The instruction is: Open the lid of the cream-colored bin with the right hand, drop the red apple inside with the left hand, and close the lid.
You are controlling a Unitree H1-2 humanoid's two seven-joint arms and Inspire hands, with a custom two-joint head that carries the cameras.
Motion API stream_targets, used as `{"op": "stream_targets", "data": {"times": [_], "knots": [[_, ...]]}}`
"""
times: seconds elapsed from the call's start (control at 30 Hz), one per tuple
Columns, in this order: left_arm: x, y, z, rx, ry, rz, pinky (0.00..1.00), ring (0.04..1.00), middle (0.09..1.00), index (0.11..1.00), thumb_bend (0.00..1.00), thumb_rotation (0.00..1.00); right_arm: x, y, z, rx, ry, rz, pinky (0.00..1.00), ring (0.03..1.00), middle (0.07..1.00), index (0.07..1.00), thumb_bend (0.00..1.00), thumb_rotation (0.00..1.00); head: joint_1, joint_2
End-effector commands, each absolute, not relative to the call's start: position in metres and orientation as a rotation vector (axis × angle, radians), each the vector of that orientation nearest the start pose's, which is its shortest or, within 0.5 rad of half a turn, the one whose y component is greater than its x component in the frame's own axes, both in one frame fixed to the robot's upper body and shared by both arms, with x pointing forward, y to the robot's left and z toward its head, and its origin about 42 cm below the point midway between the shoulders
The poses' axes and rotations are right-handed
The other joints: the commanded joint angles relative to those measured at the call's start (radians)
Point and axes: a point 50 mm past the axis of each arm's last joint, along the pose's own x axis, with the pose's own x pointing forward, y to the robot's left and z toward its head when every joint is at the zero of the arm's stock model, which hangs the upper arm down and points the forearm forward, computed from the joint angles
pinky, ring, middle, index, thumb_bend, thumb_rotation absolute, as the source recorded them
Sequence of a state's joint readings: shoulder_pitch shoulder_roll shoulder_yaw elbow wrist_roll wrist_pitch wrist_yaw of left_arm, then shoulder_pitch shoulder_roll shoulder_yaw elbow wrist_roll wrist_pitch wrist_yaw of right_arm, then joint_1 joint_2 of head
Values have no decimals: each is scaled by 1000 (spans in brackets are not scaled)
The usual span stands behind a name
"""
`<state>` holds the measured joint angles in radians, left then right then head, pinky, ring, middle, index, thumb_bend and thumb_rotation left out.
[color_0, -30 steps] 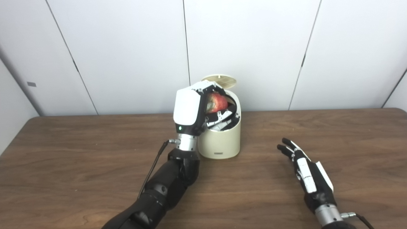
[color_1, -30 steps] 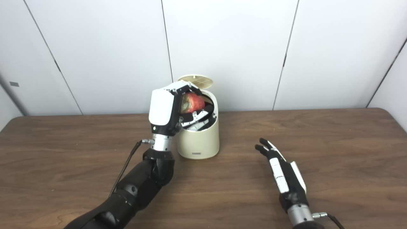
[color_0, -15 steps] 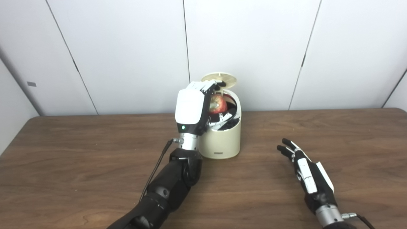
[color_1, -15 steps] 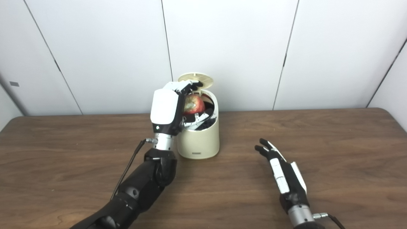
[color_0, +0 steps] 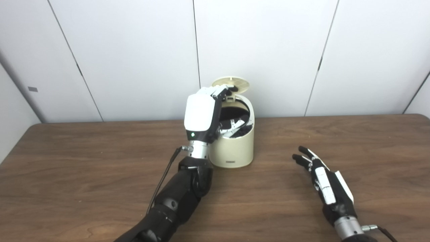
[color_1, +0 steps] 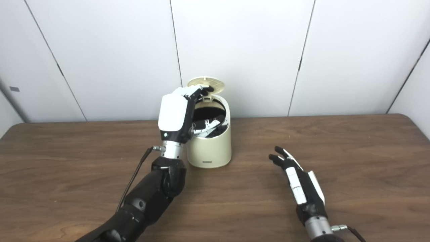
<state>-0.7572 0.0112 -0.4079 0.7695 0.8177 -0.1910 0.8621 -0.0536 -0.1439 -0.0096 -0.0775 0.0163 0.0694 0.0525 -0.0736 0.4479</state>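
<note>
Your cream-colored bin [color_0: 235, 144] stands at the centre of the frame, toward the far edge of the table [color_0: 84, 174], and its lid [color_0: 230, 83] is tipped up and back behind the opening. You cannot see the red apple in either view. The dark mouth of the bin shows only black, so my judgement is that the apple lies down inside, out of sight.

Your left hand [color_0: 205, 112] is raised at the bin's left rim with its white back toward you. Its fingers [color_0: 220, 91] are spread apart and hold nothing, their tips reaching up near the lid's underside, while the thumb side hangs over the opening.

Your right hand [color_1: 299, 181] is in the lower right of the frame, well apart from the bin. It is held above the wood, turned on its side, fingers loosely apart and empty.

That leaves 1 step, closing the lid, and this is where it could go wrong. If you draw the left hand back carelessly, those fingertips could catch the lid and snap it down on the hand. The wrist sits just beside the bin wall, so a sideways pull could shove or tip the bin. Clear the opening before you push the lid shut.
</note>
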Motion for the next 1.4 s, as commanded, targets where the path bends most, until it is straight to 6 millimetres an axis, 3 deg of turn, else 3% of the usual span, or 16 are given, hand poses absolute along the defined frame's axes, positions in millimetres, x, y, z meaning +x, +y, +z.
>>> {"op": "stream_targets", "data": {"times": [0.0,0.03,0.07,0.1,0.17,0.23,0.4,0.97,1.23,1.37], "knots": [[472,80,219,793,-834,221,582,652,673,655,901,70,301,-251,129,-122,-48,71,982,886,826,876,580,1000,0,2],[472,80,219,765,-843,212,553,615,637,635,869,36,302,-251,128,-126,-48,71,984,888,828,877,579,1000,0,2],[472,80,219,739,-848,206,528,581,602,566,699,40,302,-251,127,-129,-47,70,981,888,830,878,582,1000,0,2],[471,81,218,706,-857,199,495,540,497,527,595,16,302,-251,127,-123,-45,69,978,887,832,876,588,1000,0,2],[471,82,218,654,-866,191,448,455,474,503,528,4,302,-251,126,-114,-41,67,994,893,834,876,588,1000,0,2],[471,83,218,615,-872,186,383,440,491,499,488,0,302,-252,125,-114,-38,66,992,898,836,874,596,1000,0,2],[470,85,221,555,-890,191,342,425,496,470,476,0,302,-252,125,-113,-38,67,987,897,838,875,589,1000,3,2],[456,95,238,468,-960,225,409,462,492,477,480,0,297,-255,128,-120,-35,67,979,897,836,866,579,1000,11,9],[432,116,261,367,-915,211,379,438,505,478,479,0,298,-259,132,-103,-49,62,942,878,822,857,569,1000,24,13],[421,131,270,253,-783,201,356,437,512,473,477,0,298,-261,132,-105,-45,61,937,882,829,850,582,1000,28,15]]}}
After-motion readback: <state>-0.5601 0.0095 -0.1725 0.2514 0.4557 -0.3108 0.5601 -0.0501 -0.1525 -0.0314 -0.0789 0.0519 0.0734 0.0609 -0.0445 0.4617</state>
